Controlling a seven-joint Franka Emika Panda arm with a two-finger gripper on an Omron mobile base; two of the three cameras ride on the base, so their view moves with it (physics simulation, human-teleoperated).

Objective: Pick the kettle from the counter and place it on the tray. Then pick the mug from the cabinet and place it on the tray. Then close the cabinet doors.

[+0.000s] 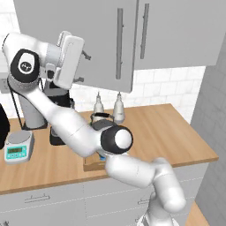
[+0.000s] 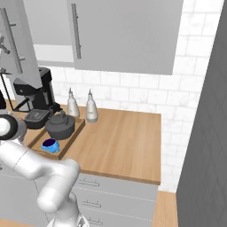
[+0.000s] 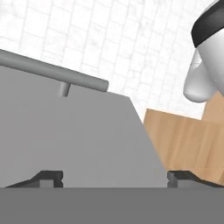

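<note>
jaws: spread wide [image 3: 114,177], both dark tips on the outer-face side of the grey door panel, nothing clamped. Can't tell if they're actually touching it.
cabinet doors: left door [image 1: 95,42] hangs swung out from the cabinet, and the hand view looks right along its face with the bar handle [image 3: 52,72] running across. Right door [image 2: 128,33] sits flat and shut.
arm: hand is up high by the left door's outer edge, elbow hanging low over the bench [image 2: 119,137].
tray [image 2: 73,133]: on the bench around the middle of the stretch in view, close to the front edge.
kettle [image 2: 60,125]: sitting in the tray, back half of it.
mug [image 2: 50,145]: blue one, also in the tray, at the front end just ahead of the kettle.
other stuff: two pale bottles [image 2: 82,106] just behind the tray by the wall, black coffee machine [image 2: 35,95] to their left, a little scale [image 1: 18,148] further left.
</note>
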